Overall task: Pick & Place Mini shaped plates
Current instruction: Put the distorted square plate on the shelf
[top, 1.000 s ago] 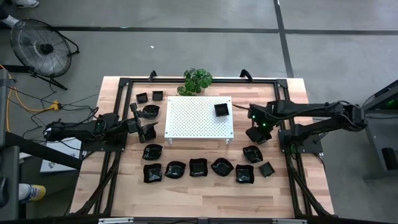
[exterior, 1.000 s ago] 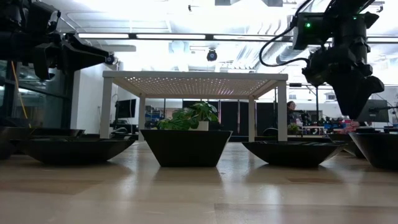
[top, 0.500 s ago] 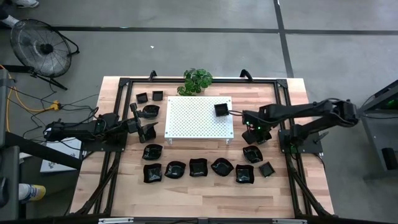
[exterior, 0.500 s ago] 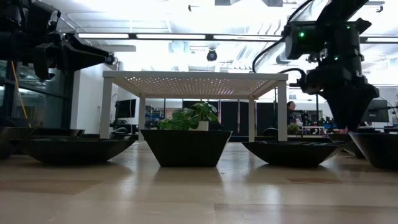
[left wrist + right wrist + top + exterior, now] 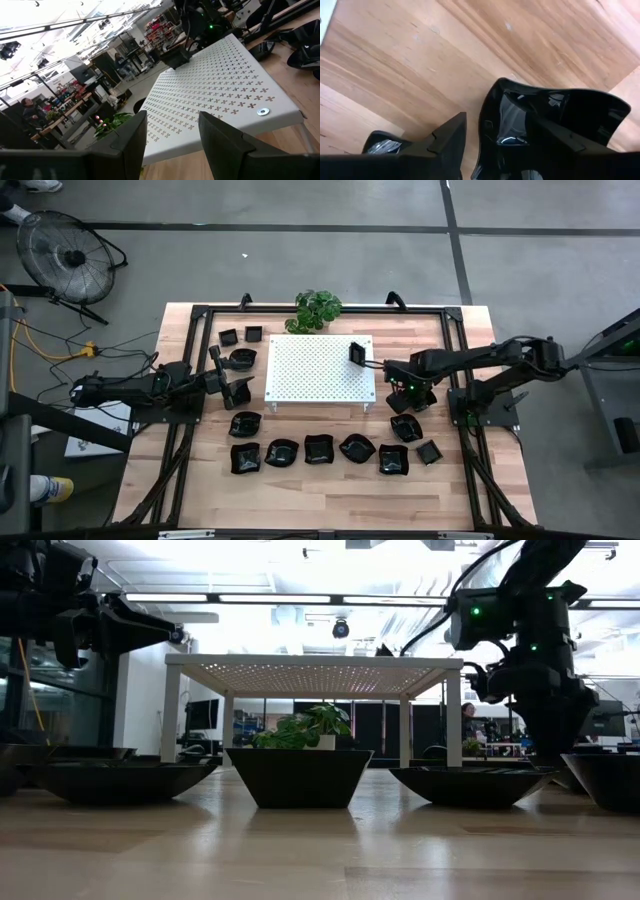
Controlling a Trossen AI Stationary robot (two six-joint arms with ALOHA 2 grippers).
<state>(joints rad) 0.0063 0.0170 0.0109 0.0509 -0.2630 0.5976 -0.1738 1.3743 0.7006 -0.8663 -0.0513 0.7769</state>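
1. Overhead, you get the whole layout: the white perforated board [image 5: 320, 368] stands mid-table with one small black plate [image 5: 356, 352] on its right edge, a green plant [image 5: 318, 310] behind it, and the other mini shaped plates [image 5: 318, 449] spread on the wood, mostly in a row in front of the board, with a few at the far left corner [image 5: 241, 335].
2. Only your right wrist view shows what lies under the right gripper [image 5: 496, 134]: its fingers [image 5: 451, 137] stand wide apart above a glossy dish [image 5: 555, 120], one finger outside the dish's rim over bare wood, the other over its hollow. You cannot tell whether either finger touches it; nothing is gripped.
3. From above, that right gripper [image 5: 407, 394] sits just off the board's right front corner, over the dish at the right end of the scatter.
4. The table-level view shows the board as a raised platform on legs [image 5: 312, 664], with the plant behind it and three dishes in front; a deep square one [image 5: 299, 776] is in the middle.
5. The left wrist view shows the left gripper [image 5: 172, 131] parted to a moderate gap, empty, facing the board's top and the plate on its far edge [image 5: 176, 56].
6. From above, the left gripper [image 5: 232, 383] hangs beside the board's left edge.
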